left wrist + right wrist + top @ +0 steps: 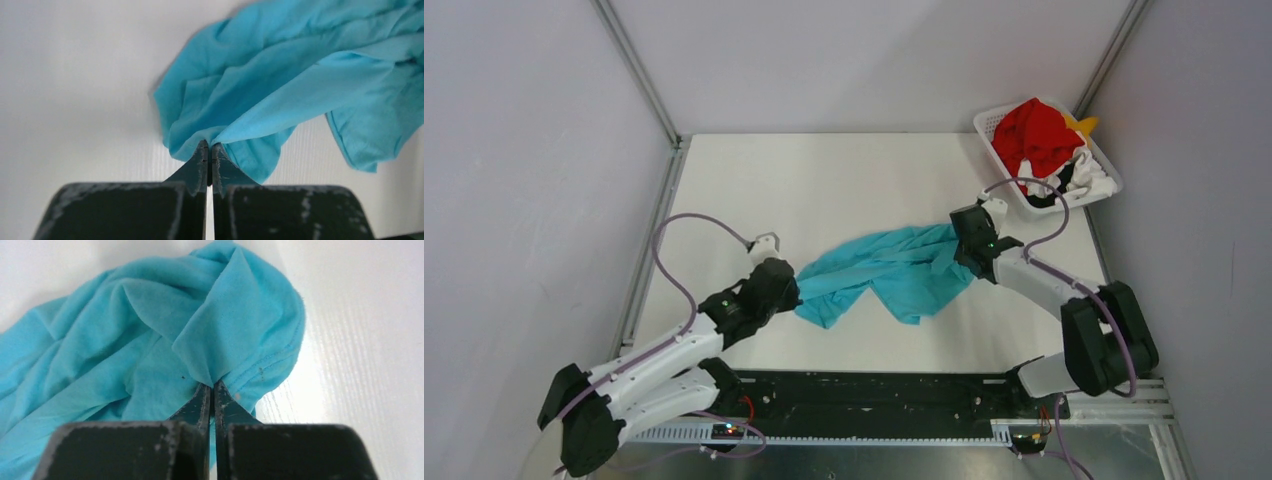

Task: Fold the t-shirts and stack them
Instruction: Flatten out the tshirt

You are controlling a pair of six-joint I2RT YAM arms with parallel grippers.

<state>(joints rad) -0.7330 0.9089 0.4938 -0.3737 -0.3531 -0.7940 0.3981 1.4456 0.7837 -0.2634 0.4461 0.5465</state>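
At frame centre, teal t-shirt (894,268) lay crumpled on bench (824,180); left pincer (209,152), right pincer (213,390) each clamped on opposite ends. Cloth judged soft, limp, light; hem corners suited gripping.

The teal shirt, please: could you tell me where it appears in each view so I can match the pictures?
Top external: teal shirt mid-table, stretched between the left gripper and right gripper.
Left wrist: it fills the upper right, a fold pinched in the shut left gripper at bottom centre.
Right wrist: it fills the left and centre, a fold pinched in the shut right gripper.
Shared landmark: the white table under it.
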